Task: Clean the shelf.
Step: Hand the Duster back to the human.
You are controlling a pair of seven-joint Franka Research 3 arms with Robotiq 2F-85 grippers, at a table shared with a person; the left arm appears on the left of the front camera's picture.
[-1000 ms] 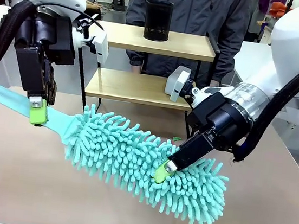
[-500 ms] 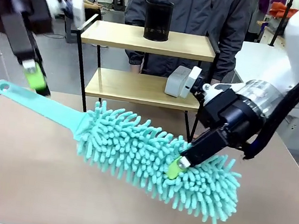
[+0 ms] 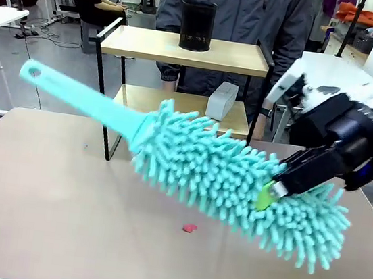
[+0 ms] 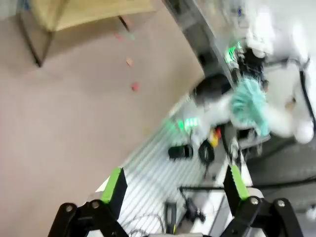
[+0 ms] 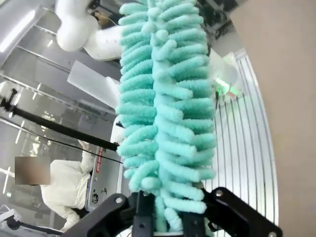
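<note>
Since the earlier frame, the left gripper (image 4: 175, 190) has let go of the duster's handle and drawn away; in its wrist view its green pads stand wide apart with nothing between them. The duster (image 3: 236, 179) has risen off the table (image 3: 61, 219) and now hangs tilted, handle pointing up and to the left, carried solely by the right gripper (image 3: 268, 194), whose jaws are clamped into the chenille head toward its right end.

The shelf (image 3: 190, 51) stands at the far edge of the table, before a person, with a black mesh cup (image 3: 197, 25) on its upper board and a small grey box (image 3: 222, 101) on its lower.

Judged from its look, the duster is light, with a stiff plastic handle and a soft, yielding head. A grip in the fibres may slip or twist; the handle would offer firmer purchase.
</note>
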